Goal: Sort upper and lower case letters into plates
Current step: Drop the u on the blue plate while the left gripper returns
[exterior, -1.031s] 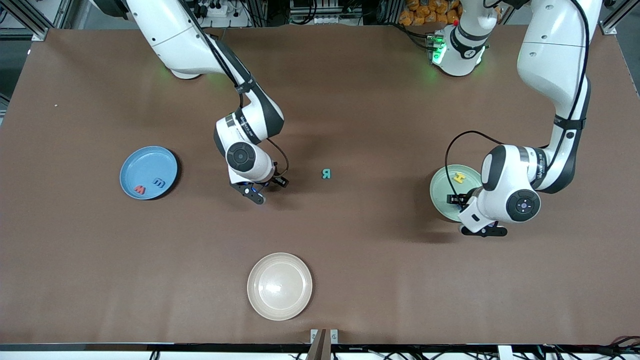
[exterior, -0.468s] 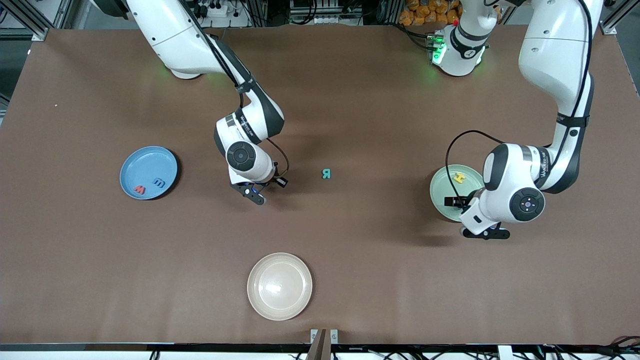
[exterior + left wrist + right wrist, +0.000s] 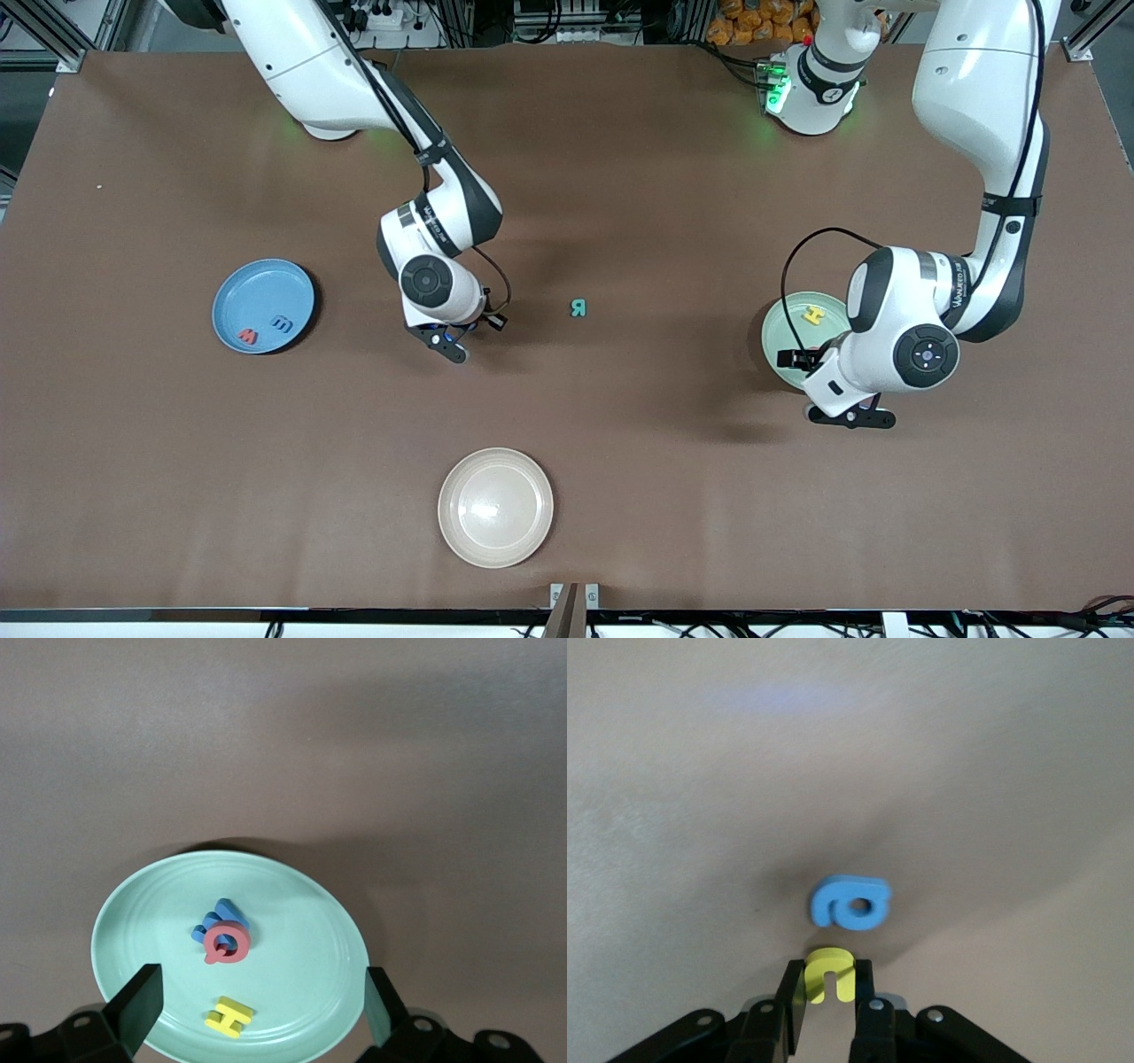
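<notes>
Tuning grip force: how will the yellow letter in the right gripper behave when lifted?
Yellow letter, pinched by the right gripper, looks thick, matte and foam-like: probably very light, slightly squashy. Its flat shape shouldn't roll; the narrow pinch may let it twist.

You have the two sorting plates at the table's ends — one (image 3: 263,306) at the right arm's end holding two letters (image 3: 266,330), the other (image 3: 791,339) at the left arm's end holding three (image 3: 224,943). Two letters lie between them, and a third plate (image 3: 495,507) sits nearest the front camera.
</notes>
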